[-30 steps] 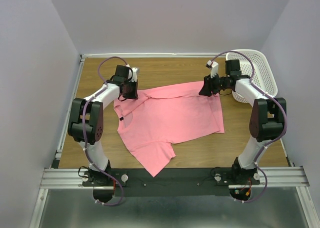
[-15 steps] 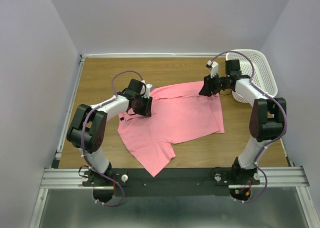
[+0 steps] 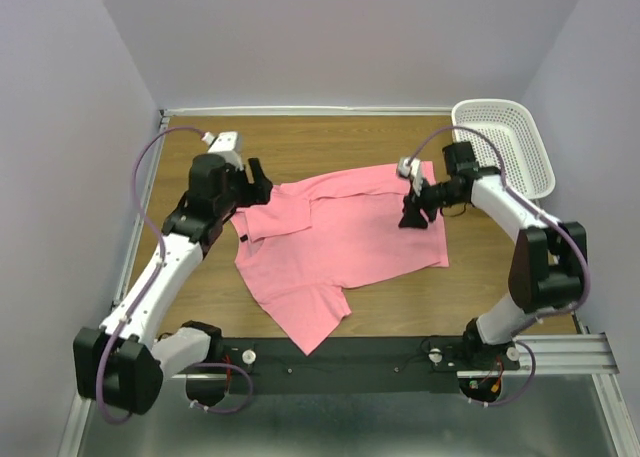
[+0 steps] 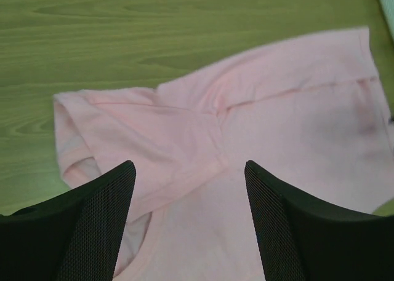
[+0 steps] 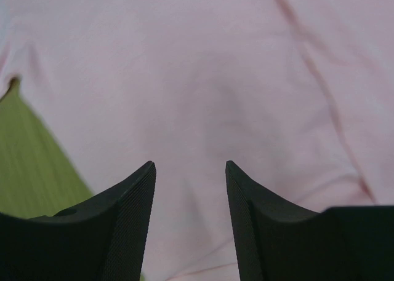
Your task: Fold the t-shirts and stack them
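t-shirt (image 3: 330, 237): right edge partly behind right arm (image 3: 495, 195) | left fingers (image 4: 92, 232), right fingers (image 5: 117, 225): bases cropped

The left arm (image 3: 160, 272) and the right arm (image 3: 505, 202) are built of white links joined by rounded black joint housings. A lilac cable (image 3: 137, 182) is looped along each. Black tapered fingers (image 4: 92, 232) with finely dotted, mesh-like faces are carried by the left gripper (image 4: 189, 164) and the right gripper (image 5: 189, 164).
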Robot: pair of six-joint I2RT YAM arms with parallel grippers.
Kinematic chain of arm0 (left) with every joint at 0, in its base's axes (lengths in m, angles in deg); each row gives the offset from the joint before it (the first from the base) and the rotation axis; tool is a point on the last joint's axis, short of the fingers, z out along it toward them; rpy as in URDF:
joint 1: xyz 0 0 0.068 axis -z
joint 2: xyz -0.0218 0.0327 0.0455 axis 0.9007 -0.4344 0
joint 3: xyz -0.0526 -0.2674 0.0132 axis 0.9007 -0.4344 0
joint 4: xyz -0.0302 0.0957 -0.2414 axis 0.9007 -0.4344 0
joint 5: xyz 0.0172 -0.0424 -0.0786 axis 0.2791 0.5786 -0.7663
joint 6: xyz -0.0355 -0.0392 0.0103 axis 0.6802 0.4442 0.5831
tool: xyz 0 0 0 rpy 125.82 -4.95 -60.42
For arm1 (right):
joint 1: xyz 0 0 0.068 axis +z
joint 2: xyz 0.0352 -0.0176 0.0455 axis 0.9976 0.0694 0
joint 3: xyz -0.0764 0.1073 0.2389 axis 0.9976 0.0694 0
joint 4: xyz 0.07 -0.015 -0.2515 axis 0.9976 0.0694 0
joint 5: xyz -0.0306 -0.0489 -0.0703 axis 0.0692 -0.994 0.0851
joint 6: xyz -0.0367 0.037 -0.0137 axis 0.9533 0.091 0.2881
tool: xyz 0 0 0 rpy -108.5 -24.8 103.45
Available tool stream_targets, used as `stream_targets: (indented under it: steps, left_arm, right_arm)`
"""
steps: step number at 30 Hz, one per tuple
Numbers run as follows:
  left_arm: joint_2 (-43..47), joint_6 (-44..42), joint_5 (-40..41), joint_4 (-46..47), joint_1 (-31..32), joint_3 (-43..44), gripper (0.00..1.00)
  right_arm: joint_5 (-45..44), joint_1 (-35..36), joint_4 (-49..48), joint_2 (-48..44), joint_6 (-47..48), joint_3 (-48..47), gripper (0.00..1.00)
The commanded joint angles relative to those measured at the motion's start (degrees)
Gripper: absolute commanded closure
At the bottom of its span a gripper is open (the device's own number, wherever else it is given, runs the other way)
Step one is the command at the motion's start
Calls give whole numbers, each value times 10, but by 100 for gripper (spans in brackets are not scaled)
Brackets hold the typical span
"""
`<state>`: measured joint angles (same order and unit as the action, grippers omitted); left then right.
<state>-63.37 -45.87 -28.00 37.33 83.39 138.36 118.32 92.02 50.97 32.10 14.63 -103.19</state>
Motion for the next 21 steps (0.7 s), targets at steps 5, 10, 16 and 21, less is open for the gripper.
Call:
stream_targets:
  steps: [5,10,16,21]
  left_arm:
    - [-1,151,-146,149,-232,-162,26]
    - [-184,156,-161,179,-256,-66,32]
    - [-314,155,-172,180,-276,27,41]
    - [-383,158,-190,181,-277,59,41]
  right_arm:
    - [-27,60,8,-115,58,115,40]
    - [-102,60,-89,-79,-110,79,40]
    - [-123,59,-100,-58,-142,77,39]
    - [-129,59,-104,-53,-145,81,39]
